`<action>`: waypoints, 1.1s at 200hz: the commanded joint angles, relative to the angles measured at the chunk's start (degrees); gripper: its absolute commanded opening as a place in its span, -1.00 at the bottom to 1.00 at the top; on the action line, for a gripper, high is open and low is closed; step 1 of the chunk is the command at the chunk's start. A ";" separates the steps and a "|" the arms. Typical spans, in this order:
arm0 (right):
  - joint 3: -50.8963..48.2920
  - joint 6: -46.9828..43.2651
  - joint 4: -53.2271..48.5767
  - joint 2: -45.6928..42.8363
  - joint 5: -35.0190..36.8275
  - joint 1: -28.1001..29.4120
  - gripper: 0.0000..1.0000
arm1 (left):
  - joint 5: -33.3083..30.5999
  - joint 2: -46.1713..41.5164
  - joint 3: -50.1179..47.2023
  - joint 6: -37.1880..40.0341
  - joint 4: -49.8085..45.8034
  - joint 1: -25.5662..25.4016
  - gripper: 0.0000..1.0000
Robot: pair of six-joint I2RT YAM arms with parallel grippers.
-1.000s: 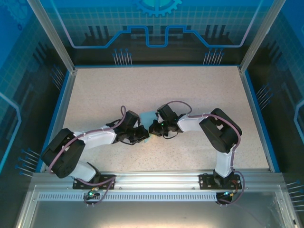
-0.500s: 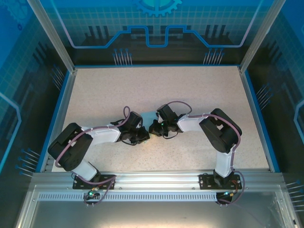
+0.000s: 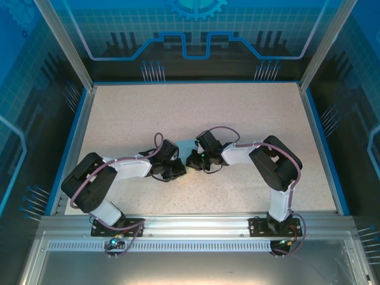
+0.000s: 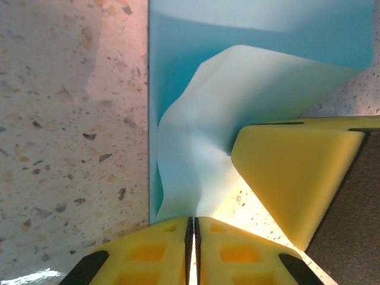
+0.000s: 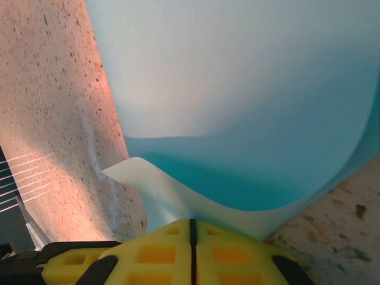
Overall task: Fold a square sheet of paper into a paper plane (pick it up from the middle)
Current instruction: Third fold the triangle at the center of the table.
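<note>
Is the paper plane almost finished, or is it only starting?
Only starting, it seems. Done: the thin light-blue square sheet of paper has been grabbed. In hand: only the right arm's yellow fingers are shut on an edge of it, the left arm's are slightly open at the paper's edge, and it bends in soft curves. Left: I see no sharp crease, pointed nose or wings, so nearly all the folding remains.

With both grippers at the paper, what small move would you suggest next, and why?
Probably close the left gripper on the paper's edge: it is still slightly open, and only the right gripper is shut on the light-blue paper sheet, which bulges and curls loosely between them, not yet creased.
</note>
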 commanded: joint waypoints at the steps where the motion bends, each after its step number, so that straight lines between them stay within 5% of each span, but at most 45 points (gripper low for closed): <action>1: -1.41 0.59 -6.13 3.40 4.55 0.60 -0.88 | -2.12 1.21 0.74 1.72 -4.22 -0.32 -0.78; 184: -0.96 0.24 -7.27 4.30 4.99 0.07 -0.88 | -4.53 -4.82 -0.26 8.54 -20.43 -2.13 -0.79; 220: -0.86 0.32 -7.18 4.70 4.86 0.02 -0.88 | -3.49 -8.93 3.64 7.91 -16.26 -2.08 -0.78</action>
